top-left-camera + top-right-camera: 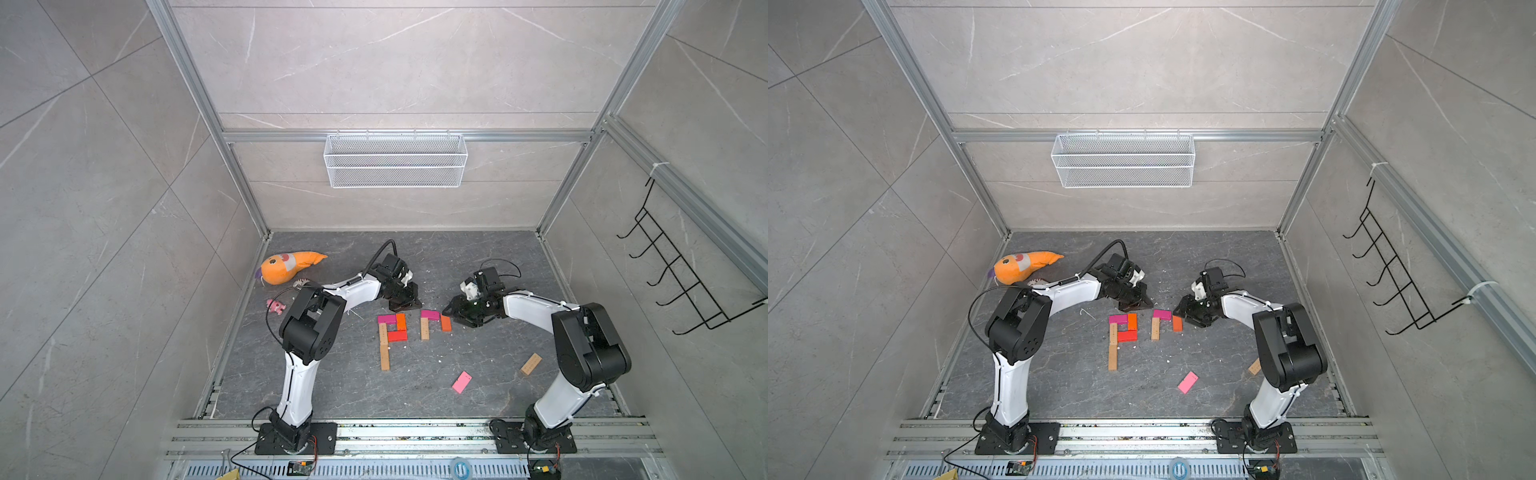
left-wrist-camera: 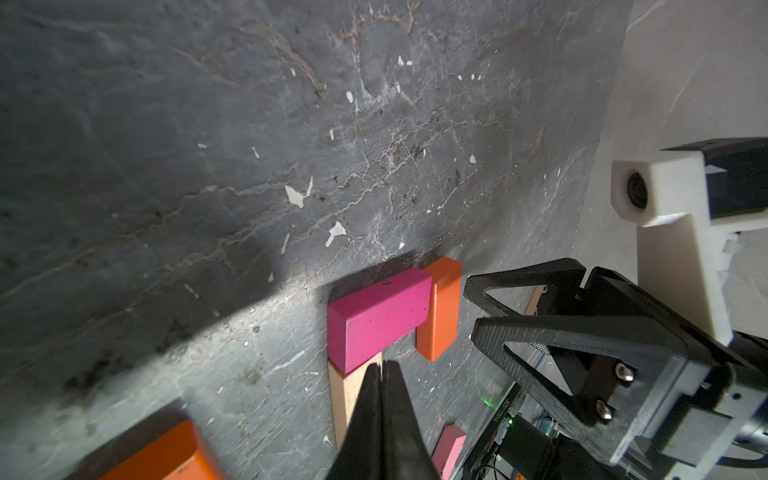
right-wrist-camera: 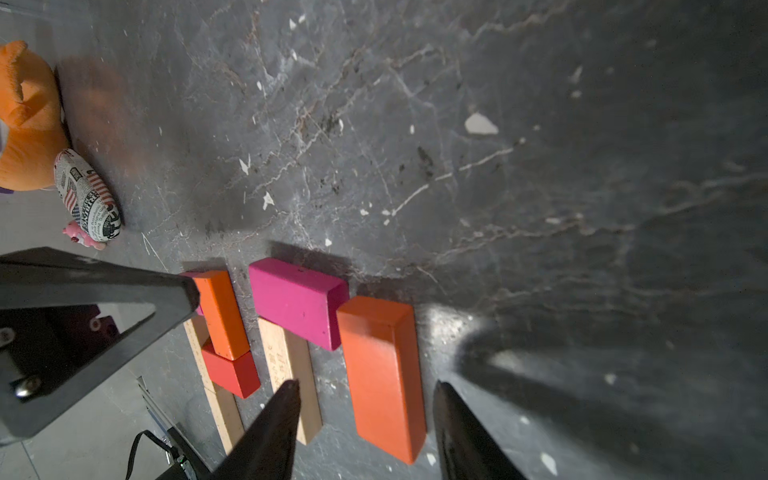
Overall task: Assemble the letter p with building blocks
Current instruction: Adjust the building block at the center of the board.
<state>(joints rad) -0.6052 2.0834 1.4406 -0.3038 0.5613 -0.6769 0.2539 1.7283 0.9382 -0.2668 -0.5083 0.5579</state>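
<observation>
While left hand (image 2: 381,368) is pinched closed | right hand (image 3: 365,384) spread astride orange brick (image 3: 380,345), seemingly not touching | brick flat on table (image 3: 519,199)

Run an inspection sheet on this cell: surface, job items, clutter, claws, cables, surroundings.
Surface: dark marbled tabletop, scattered with white flecks.
Job's things: one letter p looks complete. A second is started beside it from a tan brick, magenta brick and orange brick. Lying loose: pink brick, second tan brick.
Clutter: orange plush, small pink plush, newsprint-patterned object.
Claws: left claw shut, holding nothing. Right claw open, straddling the orange brick without gripping it.
Cables: left wrist cable and right wrist cable loop free above the bricks.
Surroundings: white wire basket on the back wall, black hook rack on a side wall.
</observation>
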